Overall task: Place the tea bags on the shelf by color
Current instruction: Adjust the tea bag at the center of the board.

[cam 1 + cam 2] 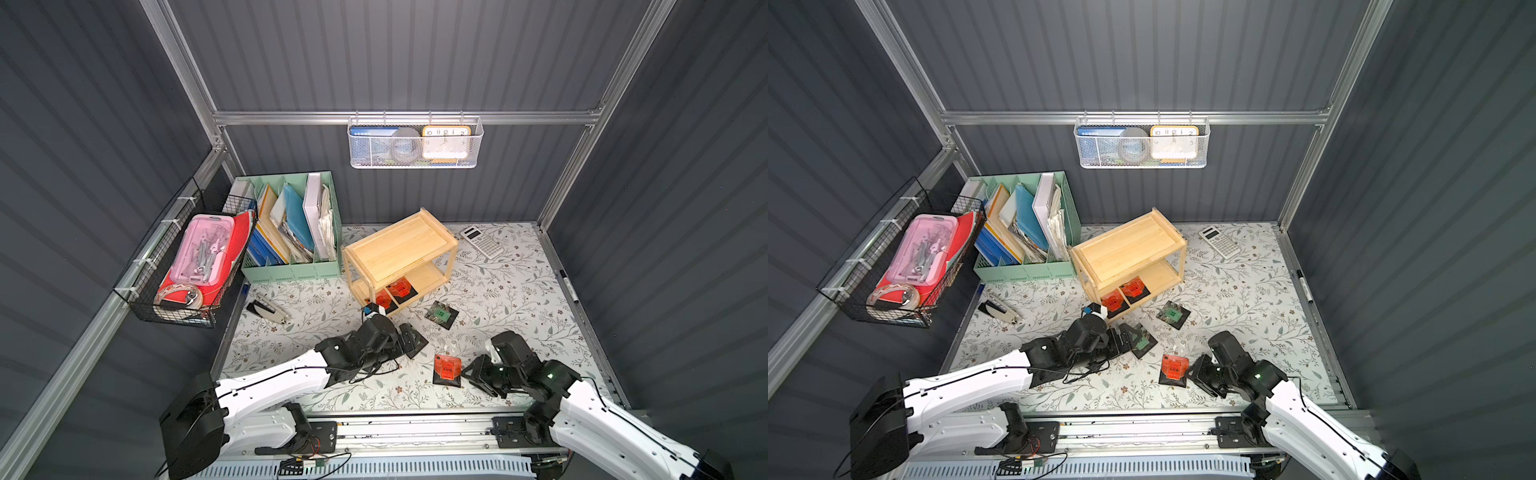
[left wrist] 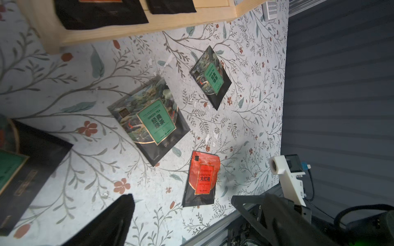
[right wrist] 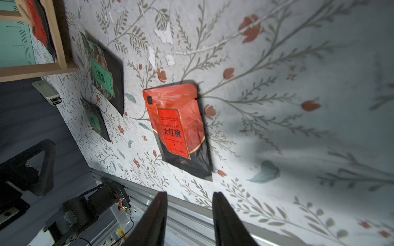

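The light wood shelf (image 1: 399, 249) (image 1: 1127, 249) stands at the back middle. Two orange tea bags (image 1: 401, 289) (image 1: 382, 300) lie on its lower tier; its top tier is bare. A third orange tea bag (image 1: 447, 368) (image 3: 179, 127) (image 2: 202, 179) lies flat on the floral mat. My right gripper (image 1: 466, 371) (image 3: 189, 196) is open just short of it, with nothing between the fingers. One green tea bag (image 1: 441, 314) (image 2: 210, 78) lies in front of the shelf. Another (image 1: 1143, 338) (image 2: 151, 121) lies by my open, empty left gripper (image 1: 411, 336). A third green one (image 2: 19, 170) shows only in the left wrist view.
A mint-green file organizer (image 1: 291, 232) stands left of the shelf. A stapler (image 1: 268, 309) lies in front of the organizer. A calculator (image 1: 482, 242) lies at the back right and a pen (image 1: 568, 286) along the right edge. A black wire basket (image 1: 187, 266) hangs on the left wall.
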`<state>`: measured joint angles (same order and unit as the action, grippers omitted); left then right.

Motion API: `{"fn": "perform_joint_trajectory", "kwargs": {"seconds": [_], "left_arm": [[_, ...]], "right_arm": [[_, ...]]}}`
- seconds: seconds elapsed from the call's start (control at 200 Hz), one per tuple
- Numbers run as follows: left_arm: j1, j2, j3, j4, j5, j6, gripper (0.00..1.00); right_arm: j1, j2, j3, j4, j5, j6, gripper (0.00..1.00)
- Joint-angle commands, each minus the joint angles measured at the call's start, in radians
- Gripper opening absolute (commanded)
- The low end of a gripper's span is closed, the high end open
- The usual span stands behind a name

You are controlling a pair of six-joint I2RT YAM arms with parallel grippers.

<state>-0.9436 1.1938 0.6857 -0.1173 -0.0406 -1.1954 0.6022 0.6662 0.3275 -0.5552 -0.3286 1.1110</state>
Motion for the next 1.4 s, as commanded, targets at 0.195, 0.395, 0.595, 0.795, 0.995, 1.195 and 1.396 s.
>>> {"fn": "perform_joint_trajectory", "kwargs": {"seconds": [0.195, 0.395, 0.595, 0.795, 0.995, 1.195, 1.396], "left_arm": [[-0.044, 0.103, 0.056, 0.083, -0.016, -0.012, 1.0], [-0.045, 0.115, 0.053, 0.091, -0.032, -0.01, 1.0], [-0.046, 0.124, 0.066, 0.087, -0.048, -0.013, 1.0], [-0.046, 0.111, 0.072, 0.063, -0.093, -0.033, 1.0], [-0.046, 0.089, 0.07, 0.036, -0.133, -0.063, 1.0], [-0.046, 0.093, 0.075, 0.027, -0.136, -0.073, 1.0], [-0.046, 0.099, 0.084, 0.019, -0.128, -0.072, 1.0]], "right_arm": [[0.001, 0.02, -0.06, 0.05, -0.073, 0.073, 0.42], [0.004, 0.05, -0.08, 0.095, -0.093, 0.065, 0.42], [0.013, 0.051, -0.098, 0.149, -0.104, 0.09, 0.42], [0.024, 0.078, -0.106, 0.194, -0.113, 0.106, 0.41], [0.049, 0.126, -0.108, 0.251, -0.107, 0.117, 0.41], [0.076, 0.186, -0.103, 0.306, -0.078, 0.144, 0.41], [0.08, 0.197, -0.096, 0.296, -0.015, 0.167, 0.4]]}}
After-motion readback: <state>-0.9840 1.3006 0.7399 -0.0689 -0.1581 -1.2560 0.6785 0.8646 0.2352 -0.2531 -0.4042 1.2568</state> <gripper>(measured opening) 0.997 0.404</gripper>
